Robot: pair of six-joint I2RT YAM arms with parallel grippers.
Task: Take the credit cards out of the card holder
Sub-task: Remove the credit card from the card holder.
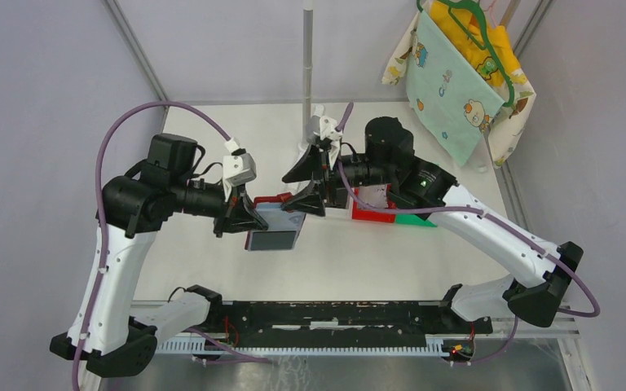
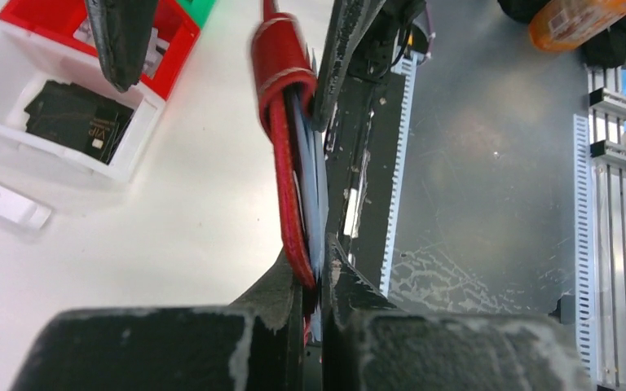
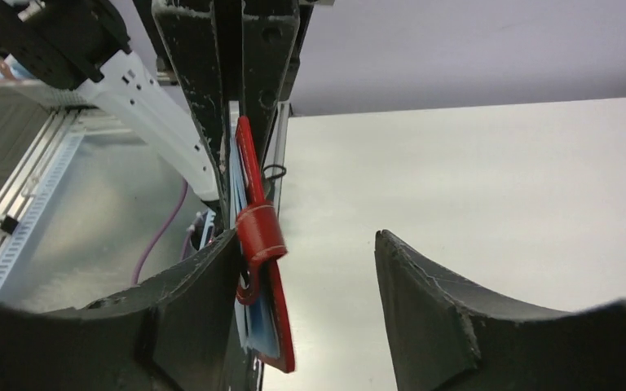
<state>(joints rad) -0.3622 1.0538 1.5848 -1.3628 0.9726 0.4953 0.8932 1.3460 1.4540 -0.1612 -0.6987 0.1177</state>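
Pressed together, my left claw (image 2: 311,265) pinches the card holder (image 2: 281,73) and the credit cards (image 2: 311,195) inside it by one end. It appears to hold them clear of the table (image 1: 359,252), about midway between the near and far edges and a little toward the left one.

My right claw (image 3: 306,240) is spread wide and grips nothing. The holder's free end sits inside that gap, tight against one finger and well apart from the other.

The holder's long axis runs from one claw straight toward the other, roughly along the near edge, so each wrist view sees it edge-on. The right claw is the nearer one to the free end, and I judge any pull has to go along that axis, away from the left claw.

The holder is glossy red with pale stitching. A red band (image 3: 259,232) loops round it near the free end. The cards show as thin, stiff grey-blue edges stacked close beside the red flap. I cannot count them.

A white bin (image 2: 143,134) with a black card (image 2: 69,118) in it sits on the table toward the far edge, beside a red bin (image 1: 372,215).
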